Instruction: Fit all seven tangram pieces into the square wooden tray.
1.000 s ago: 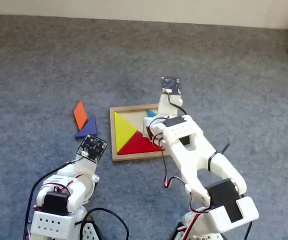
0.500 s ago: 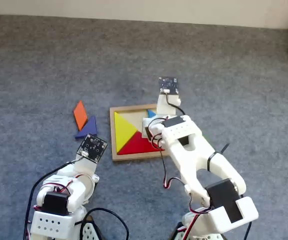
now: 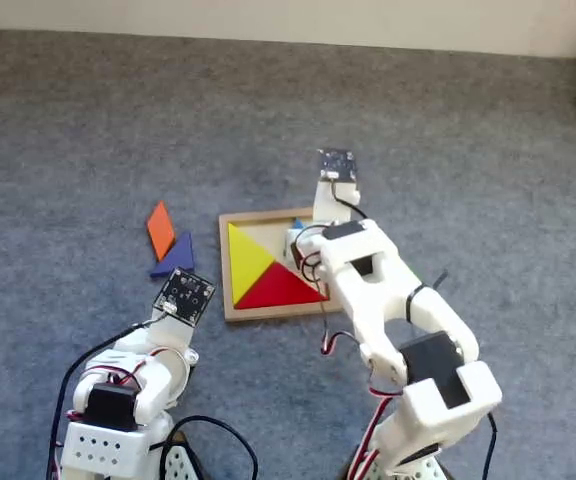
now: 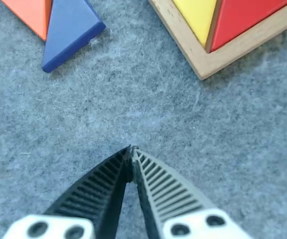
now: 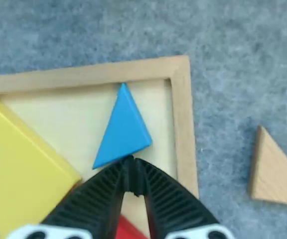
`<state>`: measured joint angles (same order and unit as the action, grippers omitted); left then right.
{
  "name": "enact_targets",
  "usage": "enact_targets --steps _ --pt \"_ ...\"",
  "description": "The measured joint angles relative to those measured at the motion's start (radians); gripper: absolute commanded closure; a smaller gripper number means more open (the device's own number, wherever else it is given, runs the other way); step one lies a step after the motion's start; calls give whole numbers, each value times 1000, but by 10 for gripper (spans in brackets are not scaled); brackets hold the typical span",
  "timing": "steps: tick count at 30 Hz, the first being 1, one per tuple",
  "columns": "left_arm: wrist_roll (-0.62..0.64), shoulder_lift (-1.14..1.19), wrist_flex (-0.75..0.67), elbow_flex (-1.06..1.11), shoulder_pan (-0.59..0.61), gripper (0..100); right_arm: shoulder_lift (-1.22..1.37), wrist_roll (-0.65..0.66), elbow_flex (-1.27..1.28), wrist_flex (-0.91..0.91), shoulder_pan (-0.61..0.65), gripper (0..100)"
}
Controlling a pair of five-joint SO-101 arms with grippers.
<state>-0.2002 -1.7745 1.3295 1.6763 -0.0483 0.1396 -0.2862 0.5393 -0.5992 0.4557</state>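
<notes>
The right claw [image 5: 132, 168] is clenched on nothing, its tips at the edge of the small light-blue triangle piece [image 5: 123, 129], apparently to nudge it into the corner of the square wooden tray [image 5: 182, 114] just ahead. The triangle lies flat inside the tray, slightly askew, smooth-painted. The left claw [image 4: 132, 152], also clenched, hovers over grey carpet [image 4: 233, 124].

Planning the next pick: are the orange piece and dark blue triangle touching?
Touching. In the left wrist view the orange piece meets the dark blue triangle, no gap between.
</notes>
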Motion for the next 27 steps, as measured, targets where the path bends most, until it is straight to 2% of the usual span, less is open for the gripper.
enact_targets --steps 13,21,27 --pt "0 0 0 0 0 993 31 0 -143 2 150 995" --pt "0 0 0 0 0 993 -49 0 -160 2 141 995" --pt "0 0 0 0 0 993 -130 0 -127 2 43 995"
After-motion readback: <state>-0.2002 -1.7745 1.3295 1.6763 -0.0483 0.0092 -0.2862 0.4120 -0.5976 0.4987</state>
